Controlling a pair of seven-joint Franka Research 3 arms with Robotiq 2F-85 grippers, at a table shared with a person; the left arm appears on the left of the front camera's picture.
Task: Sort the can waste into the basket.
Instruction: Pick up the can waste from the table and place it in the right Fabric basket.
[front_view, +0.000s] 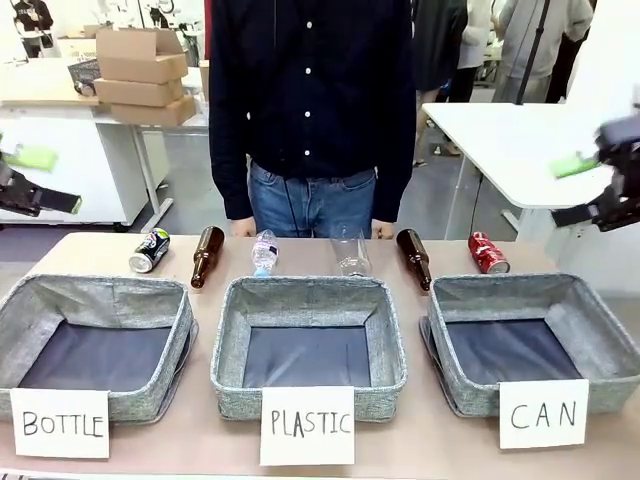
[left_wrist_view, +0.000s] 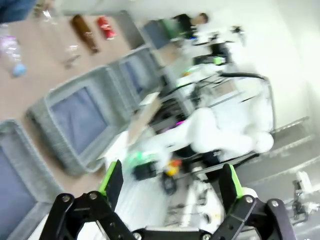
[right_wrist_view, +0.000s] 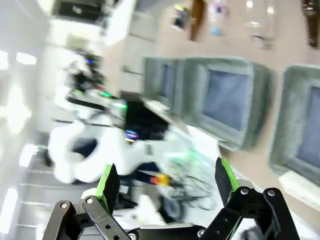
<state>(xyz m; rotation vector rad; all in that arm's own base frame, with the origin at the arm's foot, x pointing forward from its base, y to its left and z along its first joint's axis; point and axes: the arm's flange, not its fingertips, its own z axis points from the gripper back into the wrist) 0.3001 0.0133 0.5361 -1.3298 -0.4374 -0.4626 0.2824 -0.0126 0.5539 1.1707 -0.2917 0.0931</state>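
The black can (front_view: 149, 250) lies on its side at the far left of the table, and the red can (front_view: 488, 253) lies at the far right, just behind the grey basket (front_view: 470, 388) carded "CAN". My left gripper (front_view: 50, 180) hovers open at the left edge, high above the table. My right gripper (front_view: 572, 190) hovers open at the right edge, also high up. In the left wrist view the open gripper (left_wrist_view: 171, 182) holds nothing, with the red can (left_wrist_view: 106, 27) and the CAN basket (left_wrist_view: 122, 75) far off. The right wrist view has the open, unloaded gripper (right_wrist_view: 166, 181), the black can (right_wrist_view: 180, 17) and the CAN basket (right_wrist_view: 280, 115).
Baskets carded "BOTTLE" (front_view: 150, 398) and "PLASTIC" (front_view: 230, 385) stand left and middle. Two brown bottles (front_view: 206, 256) (front_view: 414, 257), a clear plastic bottle and a clear cup are between the cans. A person (front_view: 310, 100) stands at the far edge.
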